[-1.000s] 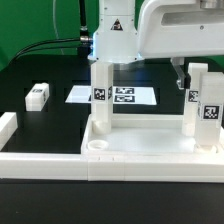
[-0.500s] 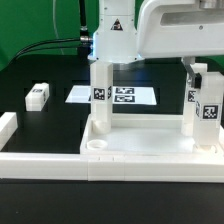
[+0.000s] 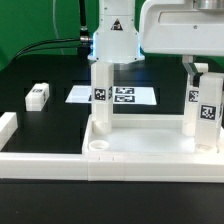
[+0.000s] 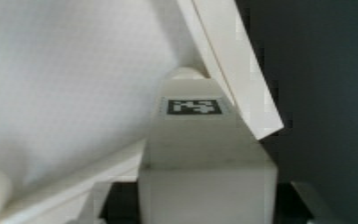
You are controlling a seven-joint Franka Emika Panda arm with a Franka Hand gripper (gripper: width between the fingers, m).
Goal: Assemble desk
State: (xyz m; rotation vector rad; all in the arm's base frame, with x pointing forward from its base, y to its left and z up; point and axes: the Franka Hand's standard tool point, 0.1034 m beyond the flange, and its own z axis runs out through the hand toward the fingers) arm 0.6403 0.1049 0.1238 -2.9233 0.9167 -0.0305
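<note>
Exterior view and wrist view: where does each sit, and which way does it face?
Exterior view: off the arm, low beside the table, facing across the tabletop toward the robot base; arm and gripper show.
Wrist view: on the wrist, looking along the held leg at close range; gripper barely visible.
Shared: that leg, the tabletop.

The exterior view is taken from low, near the height of the table (image 3: 55, 120), and is aimed across the tabletop (image 3: 140, 150) toward the arm's base (image 3: 110, 45) and the green backdrop (image 3: 30, 20); the parts are framed at middle distance. The wrist view is held very close along a tagged leg (image 4: 202, 175), which fills its middle. What is shared is probably that leg (image 3: 208, 125), at the exterior view's right, and the white surface under it.
</note>
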